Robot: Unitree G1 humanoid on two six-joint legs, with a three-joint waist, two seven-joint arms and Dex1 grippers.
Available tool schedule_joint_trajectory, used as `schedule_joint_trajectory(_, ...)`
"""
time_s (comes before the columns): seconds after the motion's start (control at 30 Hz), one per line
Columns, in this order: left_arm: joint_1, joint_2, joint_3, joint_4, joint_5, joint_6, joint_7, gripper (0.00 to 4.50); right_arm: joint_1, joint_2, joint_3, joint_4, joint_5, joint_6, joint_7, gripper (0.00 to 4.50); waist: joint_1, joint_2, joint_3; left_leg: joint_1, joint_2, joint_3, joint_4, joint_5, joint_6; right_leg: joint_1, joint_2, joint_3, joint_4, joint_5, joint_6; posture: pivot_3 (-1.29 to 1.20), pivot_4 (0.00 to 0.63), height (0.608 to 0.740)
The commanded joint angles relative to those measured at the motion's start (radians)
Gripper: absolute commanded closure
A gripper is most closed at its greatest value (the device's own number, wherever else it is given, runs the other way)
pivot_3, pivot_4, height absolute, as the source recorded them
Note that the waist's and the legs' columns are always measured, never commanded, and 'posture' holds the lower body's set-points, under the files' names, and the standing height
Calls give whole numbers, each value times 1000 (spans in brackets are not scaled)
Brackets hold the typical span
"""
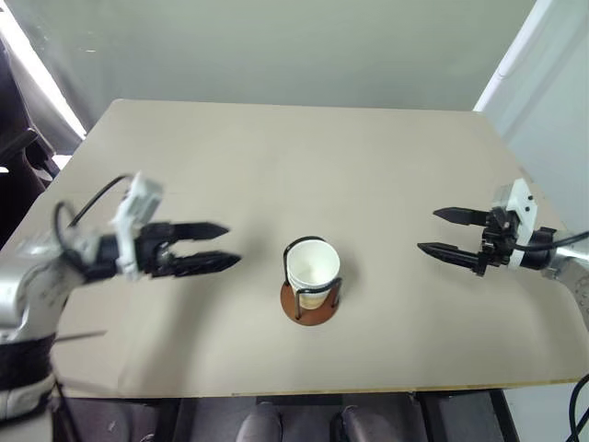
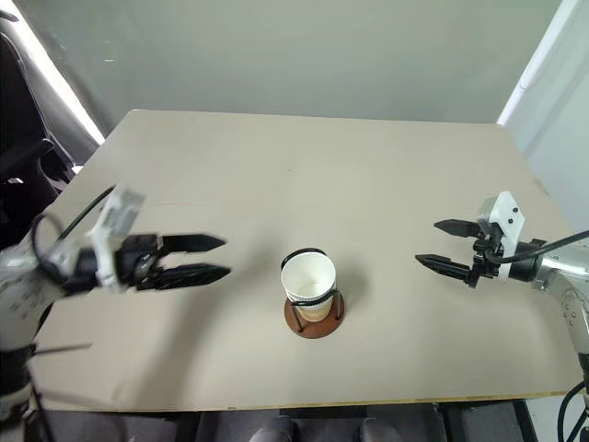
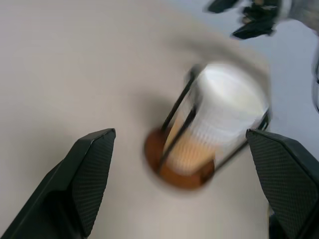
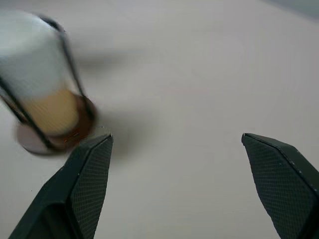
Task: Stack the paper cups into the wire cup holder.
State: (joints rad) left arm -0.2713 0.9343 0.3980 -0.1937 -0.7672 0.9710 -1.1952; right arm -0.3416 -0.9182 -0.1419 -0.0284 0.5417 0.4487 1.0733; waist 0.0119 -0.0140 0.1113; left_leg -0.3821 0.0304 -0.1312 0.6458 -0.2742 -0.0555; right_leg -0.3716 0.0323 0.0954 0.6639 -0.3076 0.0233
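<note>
Left eye view shows our cups (image 1: pixel 312 268) nested in the holder (image 1: pixel 310 296) near the worktop's (image 1: pixel 276 157) front middle. Our left gripper (image 1: pixel 213 246) and right gripper (image 1: pixel 445 231) flank it, well apart, jaws spread wide, both empty. We judge the risk small but real: the stack stands taller than the wire loops and seems to lean a little, so a careless arm sweep could tip holder and cups together. The cups look yellow-orange low down, white at the rim and inside; the base is a reddish-brown disc.
</note>
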Motion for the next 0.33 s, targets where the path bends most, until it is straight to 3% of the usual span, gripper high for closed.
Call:
schedule_joint_trajectory(0.03,150,15,169,-65,-105,40,-41,32,-41,-21,8,71,-32,-72,99,313,5,1,0,0,0,0,0,0,0,0,0,0,0,0,0,0,150,740)
schedule_joint_trajectory(0.33,363,59,298,-194,-250,93,-53,32,-80,-37,35,-41,24,-33,270,313,14,0,0,3,0,1,1,0,0,4,1,1,1,0,0,0,150,740)
